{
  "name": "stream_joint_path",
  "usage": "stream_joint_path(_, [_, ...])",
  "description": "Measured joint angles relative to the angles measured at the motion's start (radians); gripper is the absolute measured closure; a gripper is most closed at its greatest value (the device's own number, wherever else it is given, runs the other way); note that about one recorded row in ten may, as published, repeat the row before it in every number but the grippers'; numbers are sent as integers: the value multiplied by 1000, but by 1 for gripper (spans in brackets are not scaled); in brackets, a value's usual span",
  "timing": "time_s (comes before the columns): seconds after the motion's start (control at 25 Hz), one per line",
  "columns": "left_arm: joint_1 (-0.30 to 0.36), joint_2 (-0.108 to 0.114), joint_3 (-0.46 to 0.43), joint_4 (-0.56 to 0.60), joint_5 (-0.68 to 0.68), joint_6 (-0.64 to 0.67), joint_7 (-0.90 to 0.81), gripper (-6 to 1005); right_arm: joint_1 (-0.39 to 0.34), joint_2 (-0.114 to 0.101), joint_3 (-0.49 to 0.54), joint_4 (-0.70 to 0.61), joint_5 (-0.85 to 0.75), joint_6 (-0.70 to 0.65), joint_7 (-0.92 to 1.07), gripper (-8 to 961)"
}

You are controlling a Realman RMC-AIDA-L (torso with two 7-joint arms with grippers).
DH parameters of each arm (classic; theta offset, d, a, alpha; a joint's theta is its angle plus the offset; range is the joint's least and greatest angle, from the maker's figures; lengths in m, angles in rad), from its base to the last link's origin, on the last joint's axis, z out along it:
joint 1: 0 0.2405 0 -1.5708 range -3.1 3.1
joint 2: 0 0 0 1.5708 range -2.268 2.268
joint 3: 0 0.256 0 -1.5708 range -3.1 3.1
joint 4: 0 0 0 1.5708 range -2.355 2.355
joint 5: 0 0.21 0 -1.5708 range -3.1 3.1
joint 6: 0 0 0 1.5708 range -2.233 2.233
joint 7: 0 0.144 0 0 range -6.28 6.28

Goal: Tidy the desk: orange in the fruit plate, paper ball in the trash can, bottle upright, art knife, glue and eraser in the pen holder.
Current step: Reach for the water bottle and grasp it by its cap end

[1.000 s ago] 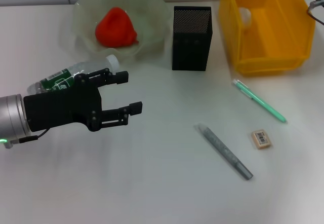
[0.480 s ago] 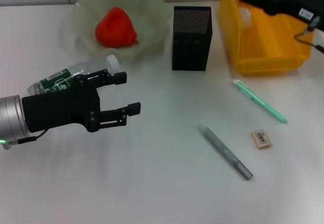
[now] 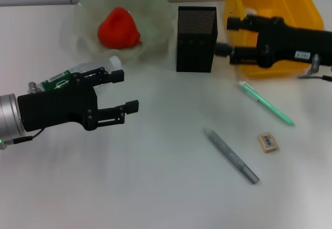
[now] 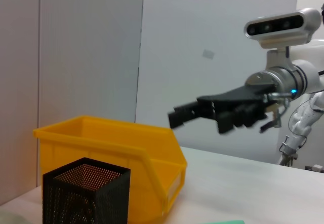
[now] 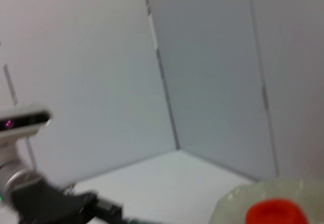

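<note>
— What did your head camera catch, biggest first?

— The yellow bin [image 3: 270, 37], then the fruit plate [image 3: 150, 16] holding the orange [image 3: 119, 28]. My left gripper [image 3: 116, 91] hung spread beside the lying bottle [image 3: 72, 76]; my right gripper [image 3: 228, 36] hovered spread by the pen holder [image 3: 196, 38].

— And smaller?

— Glue [image 3: 231, 155], art knife [image 3: 265, 102], eraser [image 3: 267, 141] lay on the desk [image 3: 155, 187]. My left wrist saw only a sliver of one of those.
</note>
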Motion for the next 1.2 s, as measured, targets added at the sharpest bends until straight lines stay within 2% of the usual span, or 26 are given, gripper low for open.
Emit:
stream_joint_path(0.32, [-1,15,1,11,0,-29,-23,207,5,1,-2,-21,-117,-42,16,132])
stream_joint_path(0.64, [-4,26,1,27,0,-39,-49,206,9,11,-3,-35,-211,-44,14,132])
stream_joint_path(1.0, [-4,27,0,28,0,-47,-50,207,9,36,-4,-43,-277,-28,7,132])
stream_joint_path(1.2, [-4,26,1,28,0,-51,-53,207,8,39,-3,-45,-280,-22,7,132])
